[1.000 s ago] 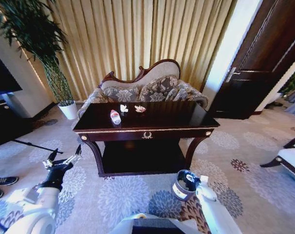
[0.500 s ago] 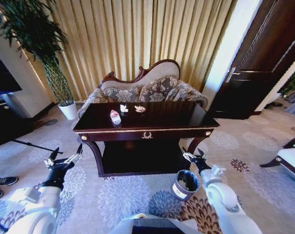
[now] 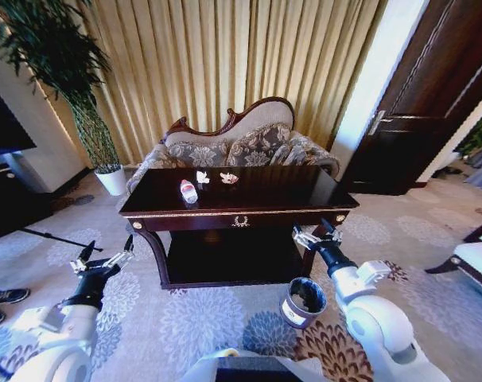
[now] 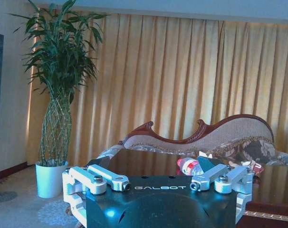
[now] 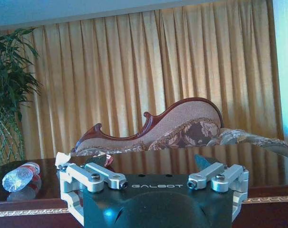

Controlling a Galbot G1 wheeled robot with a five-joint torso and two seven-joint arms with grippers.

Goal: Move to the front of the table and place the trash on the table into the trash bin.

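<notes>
The dark glossy table (image 3: 305,197) stands straight ahead. On its left part lie the trash: a small clear bottle (image 3: 188,191) on its side and two crumpled paper scraps (image 3: 202,177) (image 3: 229,177). The bottle (image 4: 188,166) (image 5: 20,175) lies on the tabletop in both wrist views. The round trash bin (image 3: 303,302) stands on the carpet in front of the table's right leg. My right gripper (image 3: 314,232) is open, raised above table height, near the table's front right edge. My left gripper (image 3: 106,255) is open, pointing level forward above table height, off the table's left front corner.
A floral sofa (image 3: 249,143) stands right behind the table. A tall plant in a white pot (image 3: 111,179) is at the back left and a dark door (image 3: 432,95) at the right. A chair edge (image 3: 480,259) shows at far right, shoes (image 3: 2,296) at far left.
My right arm has risen from beside the trash bin up toward the table's front right edge. The left arm has stayed almost still.
</notes>
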